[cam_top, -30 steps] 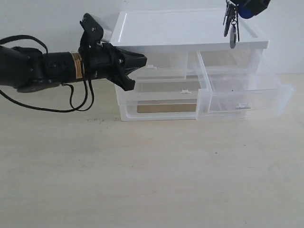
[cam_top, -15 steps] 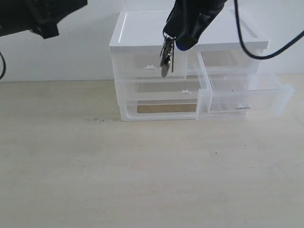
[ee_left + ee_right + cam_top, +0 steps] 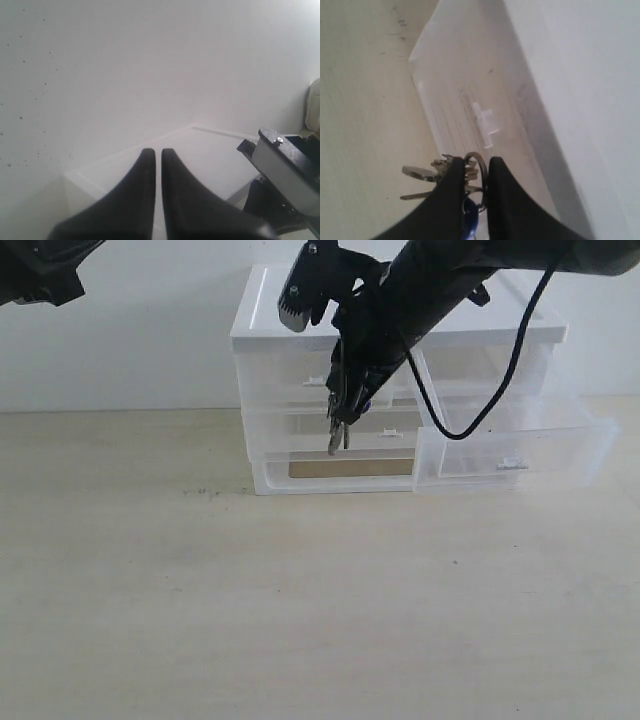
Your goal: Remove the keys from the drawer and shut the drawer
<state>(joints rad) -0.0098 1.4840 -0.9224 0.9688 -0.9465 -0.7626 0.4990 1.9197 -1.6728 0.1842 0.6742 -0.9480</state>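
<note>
Pressed together on a metal ring, the right gripper (image 3: 352, 400) (image 3: 474, 164) is pinching the small bunch of silver keys with a round blue fob (image 3: 337, 427) (image 3: 427, 174), and the black fingers (image 3: 454, 172) are closing on the ring from both sides. The bunch is hanging freely below the fingertips, in the air in front of the left half of the translucent plastic organizer with a white top (image 3: 270, 310), at about the height of the full-width drawer's front (image 3: 300, 430). It is hanging clear of the pale wooden table (image 3: 300, 620) and well apart from the right-hand half-width translucent drawer (image 3: 520, 440). That drawer is standing pulled out at the organizer's right front corner, its white tab handle (image 3: 512, 464) facing forward, while its left-hand twin (image 3: 285, 375) is sitting flush. The organizer is standing at the table's far edge, against a white wall. A black cable (image 3: 500, 390) is looping down from the right arm in front of the open drawer. The left gripper (image 3: 40, 270) (image 3: 156, 152) is hovering high above the table's far left corner, its dark fingers lying side by side with only a thin slit between them and nothing in it.
</note>
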